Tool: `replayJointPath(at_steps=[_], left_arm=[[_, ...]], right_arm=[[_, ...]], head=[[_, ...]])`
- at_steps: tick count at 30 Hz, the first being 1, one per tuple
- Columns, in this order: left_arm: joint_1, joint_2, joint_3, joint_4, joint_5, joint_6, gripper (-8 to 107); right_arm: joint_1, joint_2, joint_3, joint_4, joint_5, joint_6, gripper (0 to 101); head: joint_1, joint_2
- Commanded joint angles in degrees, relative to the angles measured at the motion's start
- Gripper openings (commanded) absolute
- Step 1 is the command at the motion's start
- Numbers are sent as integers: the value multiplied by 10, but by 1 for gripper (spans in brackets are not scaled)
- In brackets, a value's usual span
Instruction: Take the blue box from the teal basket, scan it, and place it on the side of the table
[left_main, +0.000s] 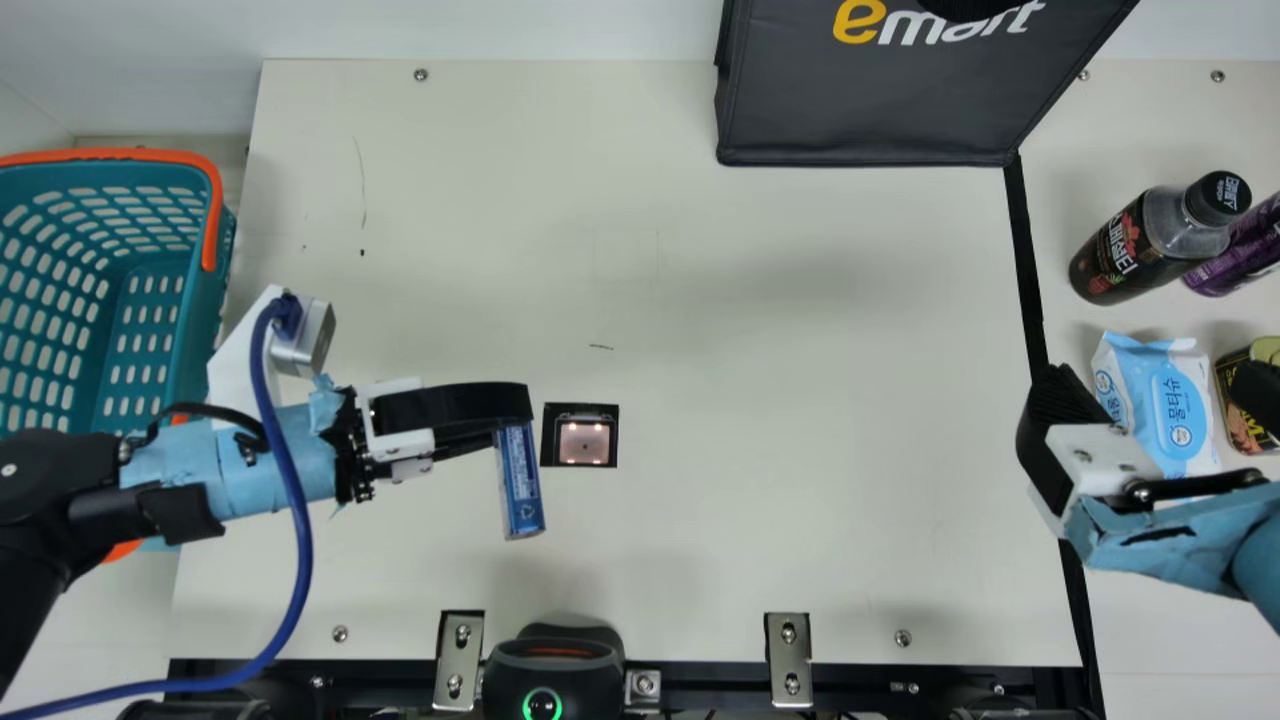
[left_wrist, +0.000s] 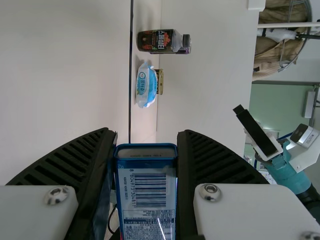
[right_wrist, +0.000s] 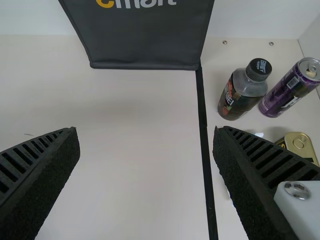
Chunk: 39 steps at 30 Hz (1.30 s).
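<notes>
In the main view my left gripper (left_main: 512, 425) is shut on the blue box (left_main: 521, 482), which hangs from its fingertips just left of the small square scanner window (left_main: 584, 443) in the table. The left wrist view shows the blue box (left_wrist: 146, 195) between both ribbed fingers of my left gripper (left_wrist: 146, 150), a barcode on its facing side. Over the table's right part is my right gripper (left_main: 1150, 405); in the right wrist view my right gripper (right_wrist: 146, 145) stands open, with nothing between its fingers. The teal basket (left_main: 185, 370) is at the main view's left.
A dark bag (left_main: 870, 110) stands at the table's back. Beyond the black line at the right are a dark bottle (left_main: 1150, 245), a purple can (left_main: 1240, 250), a wipes pack (left_main: 1158, 400) and a gold tin (left_main: 1245, 420). A black scanner device (left_main: 553, 675) sits at the front edge.
</notes>
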Motion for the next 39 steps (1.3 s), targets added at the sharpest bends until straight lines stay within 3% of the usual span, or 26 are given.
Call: replayJointPath(at_steps=[1,31,39], left_arm=[[0,1,0,2,0,1,-8],[1,3,-2,6,0,3,-8],[1,3,-2,6,0,3,-8]], right_arm=[[0,0,0,0,0,0,95],[3,2,0,1,1,2,95],[43,45,12,63,3,18,95]], head=[[-17,0],[-17,0],[-17,0]])
